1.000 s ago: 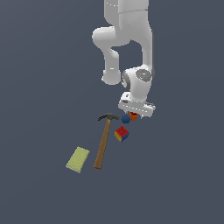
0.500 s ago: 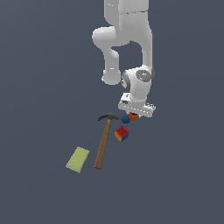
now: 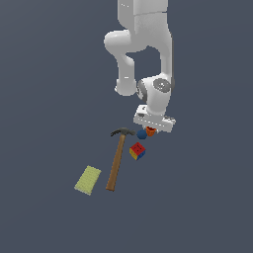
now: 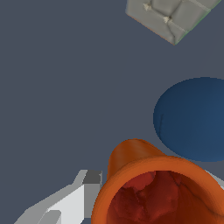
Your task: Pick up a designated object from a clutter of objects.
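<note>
The small orange-red cup [image 3: 150, 131] sits right under my hand, between the fingers of my gripper [image 3: 150, 133]. In the wrist view the cup [image 4: 153, 192] fills the space between my white fingers [image 4: 78, 197], its dark hollow mouth facing the camera, and the fingers press against its sides. The blue ball [image 3: 142, 134] lies just beside the cup and also shows in the wrist view [image 4: 194, 118]. The red-yellow-blue cube [image 3: 137, 150] lies a little nearer the camera.
A wooden-handled claw hammer [image 3: 117, 160] lies at the exterior view's left of the cube, its head near the ball. A flat yellow-green block [image 3: 88, 179] lies further left. The cube shows as a grey face [image 4: 168, 17] in the wrist view.
Nothing has visibly moved; the hand stays low over the cup.
</note>
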Motion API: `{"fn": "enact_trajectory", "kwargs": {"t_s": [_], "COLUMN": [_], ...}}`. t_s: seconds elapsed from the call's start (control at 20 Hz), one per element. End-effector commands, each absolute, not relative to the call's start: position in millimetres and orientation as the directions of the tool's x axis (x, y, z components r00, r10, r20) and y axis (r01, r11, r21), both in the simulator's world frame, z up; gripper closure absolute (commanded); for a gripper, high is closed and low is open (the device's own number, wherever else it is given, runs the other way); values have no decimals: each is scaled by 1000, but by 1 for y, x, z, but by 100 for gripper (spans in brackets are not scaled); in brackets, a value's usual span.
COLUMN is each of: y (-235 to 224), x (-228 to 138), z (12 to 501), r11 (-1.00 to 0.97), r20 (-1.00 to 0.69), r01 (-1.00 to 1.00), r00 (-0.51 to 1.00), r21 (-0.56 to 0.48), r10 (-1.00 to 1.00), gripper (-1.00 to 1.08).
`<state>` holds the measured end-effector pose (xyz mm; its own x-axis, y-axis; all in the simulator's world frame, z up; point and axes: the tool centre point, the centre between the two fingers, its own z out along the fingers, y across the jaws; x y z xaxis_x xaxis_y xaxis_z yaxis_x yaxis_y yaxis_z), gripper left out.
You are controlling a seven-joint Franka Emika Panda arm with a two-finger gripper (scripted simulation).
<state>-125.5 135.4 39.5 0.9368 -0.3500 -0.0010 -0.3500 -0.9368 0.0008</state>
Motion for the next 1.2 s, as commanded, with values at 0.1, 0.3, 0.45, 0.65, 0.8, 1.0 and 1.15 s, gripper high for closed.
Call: {"fn": "enact_trajectory", "kwargs": {"t_s": [0.1,0.3,0.45,0.65,0.8,1.0,1.15], "y": [132,127,122,113,105,93,84], "x": [-123,-120,-117,-112,-108,-101,-96], "z": [48,64,80,107,132,167,193], "r11": [-937,-937,-937,-937,-937,-937,-937], "r20": [0,0,0,-1,-2,-3,-3], "r01": [-350,-350,-350,-349,-349,-349,-349], "r00": [937,937,937,937,937,937,937], "r21": [0,0,0,-1,-2,-3,-4], "r10": [-350,-350,-350,-349,-349,-349,-349], "gripper": [108,108,108,108,108,108,108]}}
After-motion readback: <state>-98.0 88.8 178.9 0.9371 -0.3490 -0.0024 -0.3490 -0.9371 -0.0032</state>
